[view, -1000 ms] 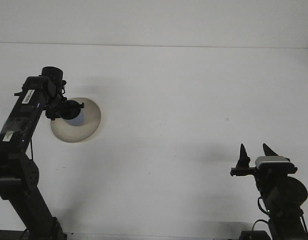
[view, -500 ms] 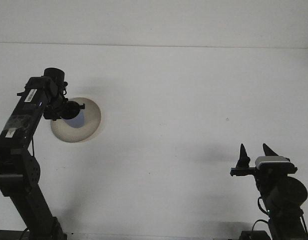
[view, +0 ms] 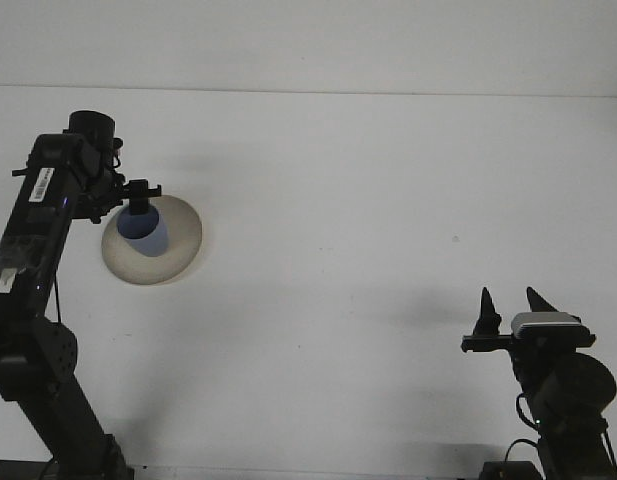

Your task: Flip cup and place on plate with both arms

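Note:
A blue cup (view: pixel 146 234) stands upright on the beige plate (view: pixel 180 243) at the left of the white table. My left gripper (view: pixel 139 200) hovers just above the cup's far rim, open, and one dark finger still overlaps the top of the cup. Whether that finger touches the rim I cannot tell. My right gripper (view: pixel 511 304) rests low at the right front, far from the plate. Its two pointed fingers point upward, open, with nothing between them.
The left arm (view: pixel 38 230) rises from its base at the lower left and leans over the plate's left side. The right arm's base (view: pixel 563 400) sits at the lower right corner. The table's far edge (view: pixel 388 93) meets a pale wall.
My left gripper has lifted and drawn back to the upper left, uncovering the cup, which now stands free on the plate. The right arm has not moved.

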Available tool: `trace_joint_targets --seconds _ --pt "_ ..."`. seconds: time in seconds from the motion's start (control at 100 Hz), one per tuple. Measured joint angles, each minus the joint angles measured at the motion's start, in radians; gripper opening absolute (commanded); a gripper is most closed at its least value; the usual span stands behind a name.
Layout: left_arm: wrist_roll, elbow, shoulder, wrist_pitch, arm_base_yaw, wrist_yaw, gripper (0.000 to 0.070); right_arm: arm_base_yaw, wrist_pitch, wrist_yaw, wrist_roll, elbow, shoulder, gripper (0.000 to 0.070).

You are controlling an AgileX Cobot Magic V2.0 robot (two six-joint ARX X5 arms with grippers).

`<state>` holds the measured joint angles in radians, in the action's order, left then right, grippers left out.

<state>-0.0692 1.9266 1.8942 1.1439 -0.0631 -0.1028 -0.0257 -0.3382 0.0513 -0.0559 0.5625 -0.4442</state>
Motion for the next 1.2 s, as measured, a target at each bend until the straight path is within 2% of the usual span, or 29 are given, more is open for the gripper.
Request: trace_joint_targets --seconds 0.37,0.54,0.87,1.2 --pt "-0.005 -0.002 -0.286 0.013 0.012 0.0 0.0384 0.0 0.0 0.0 0.0 0.0 0.0 0.0468" --pt "-0.016 -0.101 -0.421 -0.049 0.061 0.0 0.0384 0.0 0.0 0.0 0.0 0.0 0.0 0.0469" --pt "-0.027 -0.541 -0.763 -0.294 0.198 0.0 0.0382 0.0 0.0 0.0 0.0 0.0 0.0 0.0469" --pt "-0.061 -1.004 -1.155 -0.618 0.243 0.0 0.0382 0.0 0.0 0.0 0.0 0.0 0.0 0.0469"
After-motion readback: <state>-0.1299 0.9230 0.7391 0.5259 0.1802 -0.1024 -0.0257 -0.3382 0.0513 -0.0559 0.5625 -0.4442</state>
